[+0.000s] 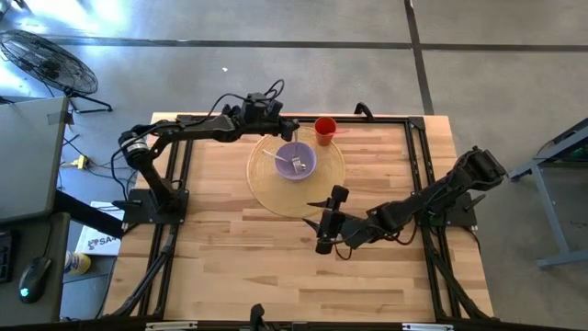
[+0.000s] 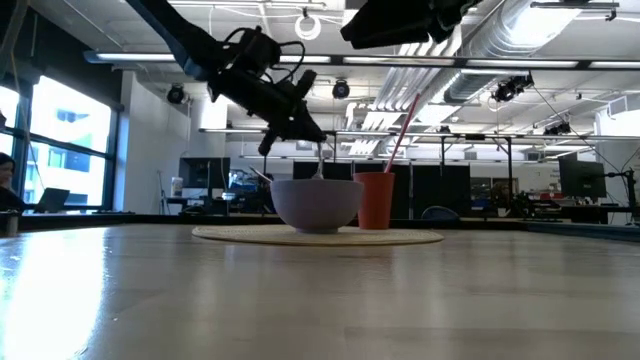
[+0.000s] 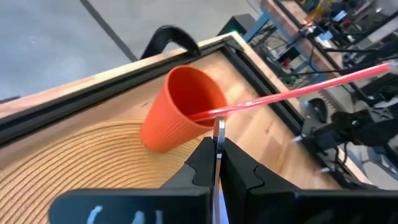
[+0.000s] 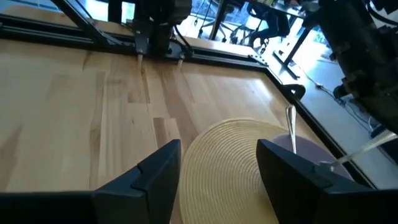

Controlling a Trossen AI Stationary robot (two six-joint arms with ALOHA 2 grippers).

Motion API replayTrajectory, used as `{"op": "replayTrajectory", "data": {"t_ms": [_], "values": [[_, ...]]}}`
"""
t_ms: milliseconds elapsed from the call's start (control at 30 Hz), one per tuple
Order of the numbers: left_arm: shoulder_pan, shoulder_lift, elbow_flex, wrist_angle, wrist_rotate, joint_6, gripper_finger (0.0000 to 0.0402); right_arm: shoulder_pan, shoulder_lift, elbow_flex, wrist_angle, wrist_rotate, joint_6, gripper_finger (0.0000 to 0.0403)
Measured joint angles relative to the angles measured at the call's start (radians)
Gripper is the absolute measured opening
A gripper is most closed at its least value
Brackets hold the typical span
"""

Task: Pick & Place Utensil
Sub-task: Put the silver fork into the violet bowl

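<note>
A purple bowl (image 1: pixel 296 161) sits on a round woven mat (image 1: pixel 266 188). Just above the bowl, the left gripper (image 1: pixel 290 128) pinches a metal utensil (image 3: pixel 218 155). An orange cup (image 1: pixel 324 131) stands beside the bowl. The right gripper (image 1: pixel 323 221), fingers spread, waits off the mat's edge.

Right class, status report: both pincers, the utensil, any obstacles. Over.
Left pincer shut on utensil, above placemat near orange cup. Right pincer open, waiting. Purple bowl holds utensils.
</note>
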Motion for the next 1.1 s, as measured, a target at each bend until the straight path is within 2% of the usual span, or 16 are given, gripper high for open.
{"op": "replayTrajectory", "data": {"t_ms": [300, 933, 1100], "values": [[0.000, 0.043, 0.000, -0.022, -0.084, -0.027, 0.0005, 0.000, 0.000, 0.000, -0.029, 0.000, 0.026, 0.0204], [0.000, 0.058, 0.000, -0.099, -0.167, -0.087, 0.0007, 0.000, 0.000, 0.000, -0.030, 0.000, 0.026, 0.0205], [0.000, 0.058, 0.000, -0.105, -0.182, -0.099, 0.0039, 0.000, 0.000, 0.000, -0.030, 0.000, 0.026, 0.0202]]}}
